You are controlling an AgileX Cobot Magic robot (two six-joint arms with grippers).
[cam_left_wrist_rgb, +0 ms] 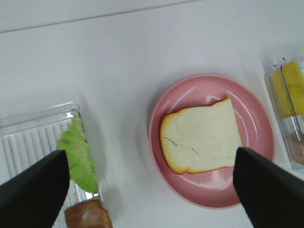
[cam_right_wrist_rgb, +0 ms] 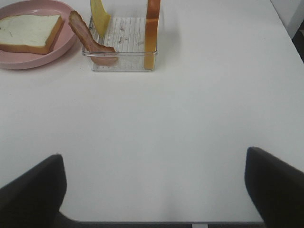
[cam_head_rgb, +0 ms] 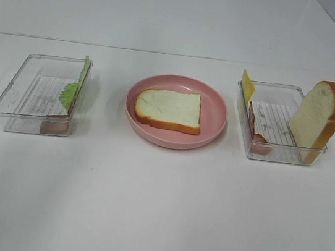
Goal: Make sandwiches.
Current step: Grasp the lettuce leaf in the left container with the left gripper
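Three items are lined up across the white tabletop (cam_head_rgb: 154, 217), well apart from each other, with wide bare surface left in front and behind. In the middle a pink plate (cam_head_rgb: 172, 143) is set, and one bread slice (cam_head_rgb: 170, 109) is laid flat on it, inside the rim, crust toward the near side. No other sandwich part is stacked on it. On the left a clear tray (cam_head_rgb: 7, 102) is placed; a lettuce leaf (cam_head_rgb: 77, 83) is leaned upright against its wall nearest the plate, and a bacon strip (cam_head_rgb: 55, 126) is lodged in the near corner below it. On the right a second clear tray (cam_head_rgb: 278, 156) is placed; a cheese slice (cam_head_rgb: 247, 85) is stood at its far corner on the plate side, another bacon strip (cam_head_rgb: 255, 133) is leaned along that same wall, and a second bread slice (cam_head_rgb: 319, 114) is propped upright against the outer wall, rising above the rim. The left gripper (cam_left_wrist_rgb: 151, 161) is held high, pointed down over the gap between left tray and plate, jaws spread wide, nothing pinched. The right gripper (cam_right_wrist_rgb: 154, 164) is held over bare tabletop, well short of the right tray, angled toward it, jaws spread wide, nothing held.
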